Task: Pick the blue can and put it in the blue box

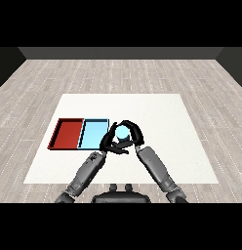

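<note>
Right hand curls round blue can.

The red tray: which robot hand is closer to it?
Left. The left hand sits by the light blue tray, next to the red tray. The right hand curls round the blue can, farther away.

head-height view, down, forward across table

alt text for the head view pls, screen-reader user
Both black hands, left hand and right hand, curl round a blue can just right of the light blue tray. A red tray lies beside it on the white table.
</note>
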